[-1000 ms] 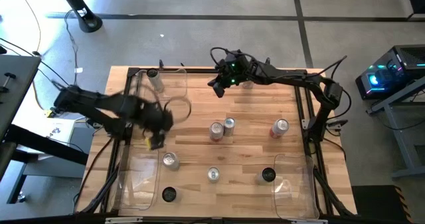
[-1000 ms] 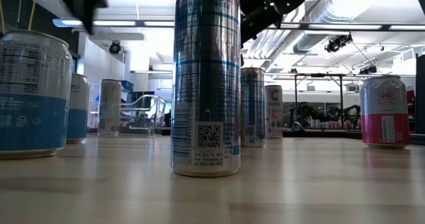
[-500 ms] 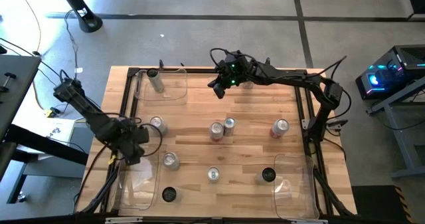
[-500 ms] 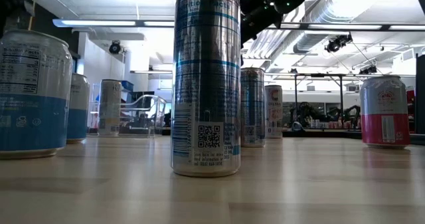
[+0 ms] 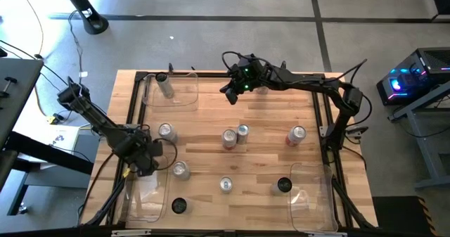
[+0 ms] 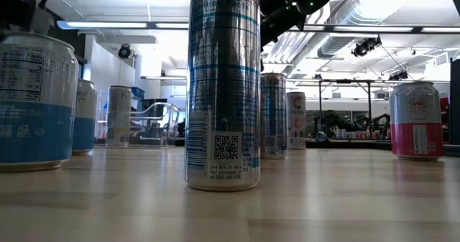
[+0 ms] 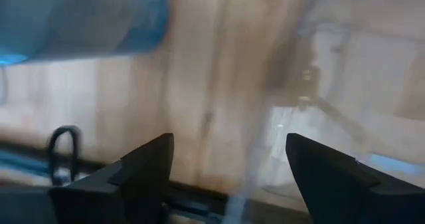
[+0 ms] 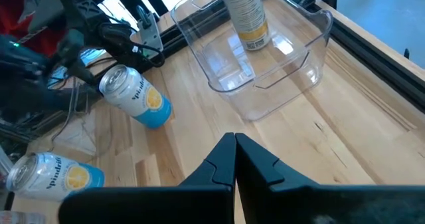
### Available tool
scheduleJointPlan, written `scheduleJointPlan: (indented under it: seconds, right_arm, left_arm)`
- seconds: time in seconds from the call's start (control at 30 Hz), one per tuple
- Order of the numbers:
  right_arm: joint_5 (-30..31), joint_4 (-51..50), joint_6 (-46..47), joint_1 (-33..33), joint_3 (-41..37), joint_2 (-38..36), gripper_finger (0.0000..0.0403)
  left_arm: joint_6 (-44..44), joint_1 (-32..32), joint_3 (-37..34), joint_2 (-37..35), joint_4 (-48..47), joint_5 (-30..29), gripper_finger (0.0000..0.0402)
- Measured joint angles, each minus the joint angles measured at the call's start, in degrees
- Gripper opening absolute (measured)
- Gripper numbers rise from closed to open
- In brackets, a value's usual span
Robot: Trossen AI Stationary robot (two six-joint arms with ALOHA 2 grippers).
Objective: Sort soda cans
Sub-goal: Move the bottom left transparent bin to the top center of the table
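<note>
From above, the left hand (image 5: 149,161) sits low at the left side of the bench (image 5: 260,124), just beside a silver can (image 5: 180,169) and over the near-left clear bin (image 5: 144,198). The right hand (image 5: 229,95) waits at the far middle. Cans are scattered: one standing in the far-left bin (image 5: 184,89), a pair (image 5: 235,135) mid-bench, a pink-marked can (image 5: 297,134) to the right.

At bench level, a tall can (image 6: 223,87) fills the foreground, a blue-banded can (image 6: 36,102) at left.

Left wrist view: fingers (image 7: 143,164) spread wide, nothing between them.

Right wrist view: fingers (image 8: 226,161) pressed together, empty.
</note>
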Motion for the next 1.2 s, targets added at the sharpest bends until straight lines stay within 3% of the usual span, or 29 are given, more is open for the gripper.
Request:
scheduleJointPlan:
  seconds: [0.17,0.27,0.37,0.43,0.7,0.87,1.2]
  right_arm:
    - [0.02,0.14,0.34,0.0,0.0,0.0,0.0]
    - [0.02,0.18,0.34,0.0,0.0,0.0,0.0]
    - [0.02,0.18,0.34,0.0,0.0,0.0,0.0]
    - [0.02,0.21,0.34,0.0,0.0,0.0,0.0]
    - [0.04,0.34,-0.25,0.0,0.0,0.0,0.0]
    - [0.04,0.34,-0.54,0.0,-0.02,0.0,0.0]
    - [0.02,0.21,-0.53,0.0,-0.02,0.0,0.0]
  left_arm:
    - [-3.99,0.96,-2.41,0.25,1.82,4.76,0.0223]
    - [-3.79,0.94,-2.52,0.2,5.59,5.31,0.0146]
    - [-2.45,0.96,-2.52,0.19,7.93,5.95,0.0045]
    - [-3.57,1.25,-2.43,0.07,7.8,7.95,0.0015]
    - [-4.86,0.37,0.15,-3.35,6.71,12.22,0.0003]
    - [-4.54,0.37,2.34,-6.05,0.77,13.38,0.0002]
    - [-2.01,0.4,11.34,-9.04,-3.74,24.49,0.0001]
